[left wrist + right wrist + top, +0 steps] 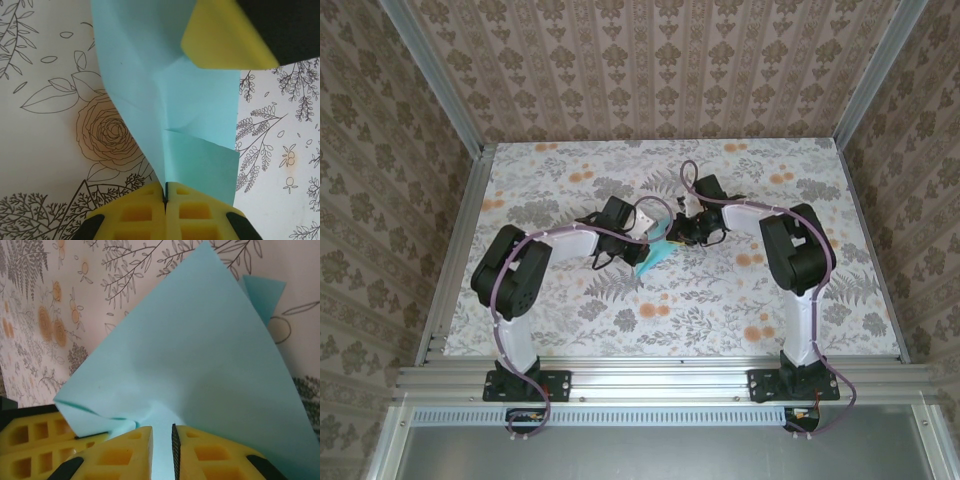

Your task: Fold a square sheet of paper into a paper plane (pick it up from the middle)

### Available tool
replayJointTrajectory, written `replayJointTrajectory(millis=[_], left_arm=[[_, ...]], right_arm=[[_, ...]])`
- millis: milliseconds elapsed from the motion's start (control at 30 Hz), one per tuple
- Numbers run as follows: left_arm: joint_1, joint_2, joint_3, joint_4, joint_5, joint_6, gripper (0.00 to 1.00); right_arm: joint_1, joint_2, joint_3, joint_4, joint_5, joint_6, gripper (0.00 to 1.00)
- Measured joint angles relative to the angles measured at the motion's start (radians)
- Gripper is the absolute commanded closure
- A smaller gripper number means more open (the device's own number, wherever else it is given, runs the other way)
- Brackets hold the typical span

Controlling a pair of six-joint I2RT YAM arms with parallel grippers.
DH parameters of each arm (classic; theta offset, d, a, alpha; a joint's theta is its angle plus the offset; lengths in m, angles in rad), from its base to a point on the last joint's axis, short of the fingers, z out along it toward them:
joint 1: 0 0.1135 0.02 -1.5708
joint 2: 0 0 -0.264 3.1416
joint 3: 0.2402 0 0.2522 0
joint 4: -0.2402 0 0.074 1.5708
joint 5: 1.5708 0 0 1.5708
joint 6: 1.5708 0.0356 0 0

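Turquoise paper (654, 258) hung over the middle of the floral tabletop (570, 300), caught between my two grippers. It was not a flat square. From the left wrist camera I saw the paper (170, 100) carrying a long crease up its centre. Slanting creases ran off that one, and a folded flap lay across its lower part.

The left gripper (642, 232) sat a little left of the tabletop's middle. In its own camera the left gripper (165, 192) had its yellow fingers pressed tight together, with the sheet's edge clamped in the seam between them and the tabletop's rose print behind.

The right gripper (682, 232) sat just right of the tabletop's middle and met the sheet from the other side. Through the right wrist camera, the right gripper (162, 440) had its pads a narrow slot apart, with pale blue showing in the slot. I could not tell from that close angle whether either pad actually pressed the sheet. The paper (200, 365) spread wide above those pads, with one pointed corner reaching out over the tabletop's leaf print. From the overhead camera, the sheet's lower tip pointed down toward the tabletop's near edge.
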Motion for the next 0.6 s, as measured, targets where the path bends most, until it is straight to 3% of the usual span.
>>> replayJointTrajectory(millis=[233, 600], left_arm=[[0.0, 0.0, -0.033, 0.069, -0.002, -0.08, 0.76], [-0.004, -0.037, -0.146, 0.229, -0.037, -0.235, 0.8]], right_arm=[[0.002, 0.031, 0.005, 0.032, 0.015, 0.062, 0.84], [0.002, 0.032, 0.005, 0.048, 0.04, 0.123, 0.84]])
